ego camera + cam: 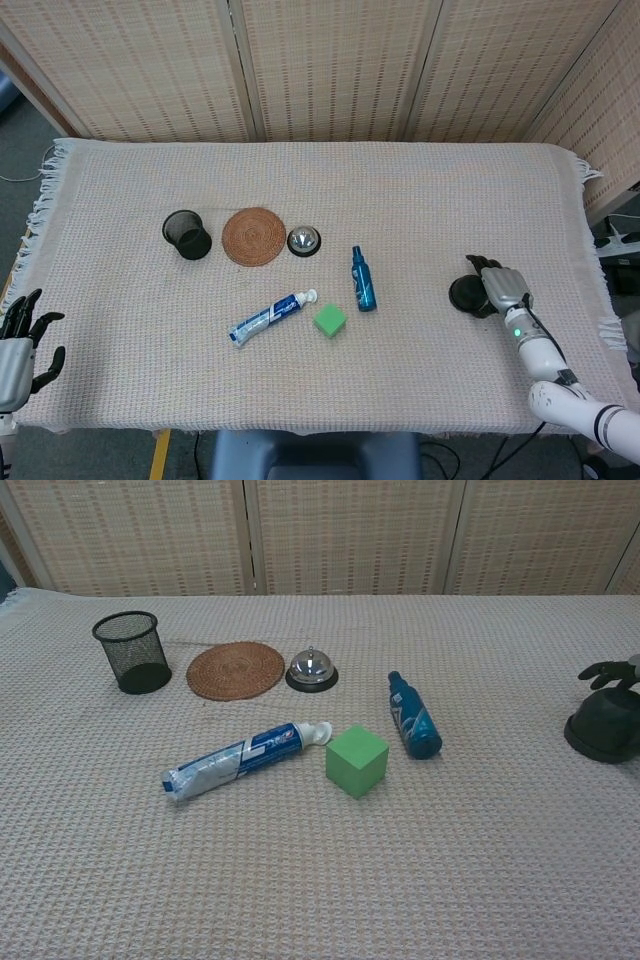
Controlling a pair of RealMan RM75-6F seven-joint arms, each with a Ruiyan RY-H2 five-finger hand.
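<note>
- Two hands show at the near edge of the surface, and only the right hand is among the objects: its dark fingers curl over the top of a black dome-shaped object, touching or all but touching it; whether they grip it cannot be told from either view.
- The dome sits at the right side of the cloth, just to the left of the right hand and partly under its fingers in the head view. It is round, with no long axis to favour one approach.
- The left hand hovers at the near left corner, fingers spread and holding nothing, well apart from every object; the right hand is by far the nearer to the dome.
- Toward the middle lies a blue spray bottle on its side, its long axis running front to back, with a green cube just beside it and a toothpaste tube lying slantwise, cap end near the cube.
- Farther back stand a silver call bell, a round woven mat and a black mesh cup, in a row and close together.
- The surface is covered by a beige waffle-weave cloth with fringed ends; behind it stands a folding screen of woven panels.
</note>
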